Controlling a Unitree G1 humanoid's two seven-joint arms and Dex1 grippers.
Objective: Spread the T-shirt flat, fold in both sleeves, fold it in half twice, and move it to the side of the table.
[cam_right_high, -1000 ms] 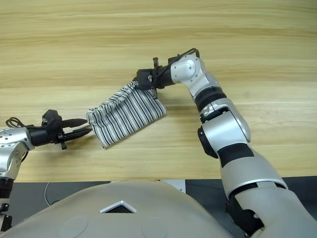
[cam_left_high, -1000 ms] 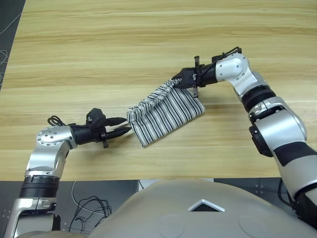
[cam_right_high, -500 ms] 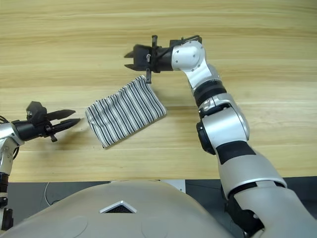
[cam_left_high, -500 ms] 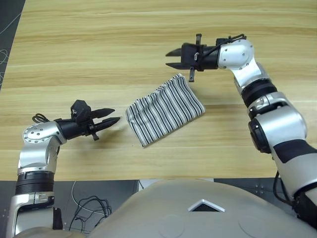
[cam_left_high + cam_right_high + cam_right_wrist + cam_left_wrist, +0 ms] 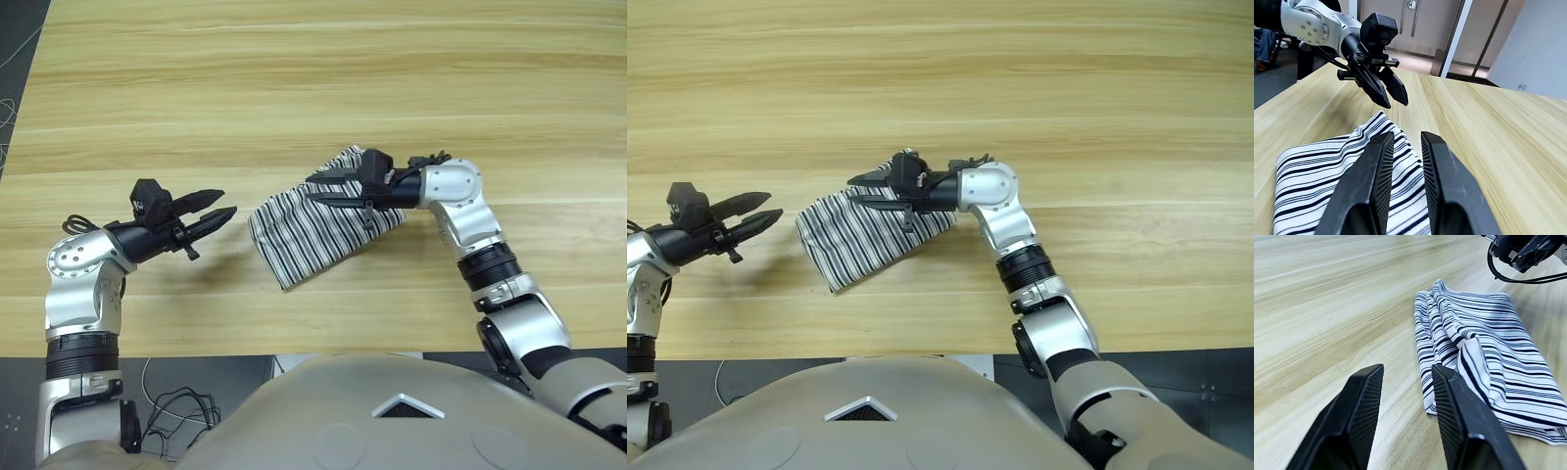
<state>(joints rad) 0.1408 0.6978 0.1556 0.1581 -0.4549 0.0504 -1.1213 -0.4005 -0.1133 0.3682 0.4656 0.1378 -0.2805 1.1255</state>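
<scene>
Shirt (image 5: pixel 323 230), striped, folded into a compact oblong and lying flat on the table (image 5: pixel 294 59). Its long axis runs diagonally from near-left to far-right, and the stripes run across that axis. One short end points toward the left gripper (image 5: pixel 227 202), and the long edge on the far-left side shows bunched, stacked layers. The left gripper hangs just off that short end, apart from the cloth, with its fingers slightly parted and empty. The right gripper (image 5: pixel 310 186) hovers over the far half of the shirt, pointing along it toward the left gripper, its fingers a narrow gap apart and pinching nothing. By appearance the fabric is light, soft and limp. The layers would probably slide over one another or fall open if lifted by a single ply. A likely sound hold is a pinch through the whole stack at a folded edge, ideally at both short ends, for the move to the table's side.
</scene>
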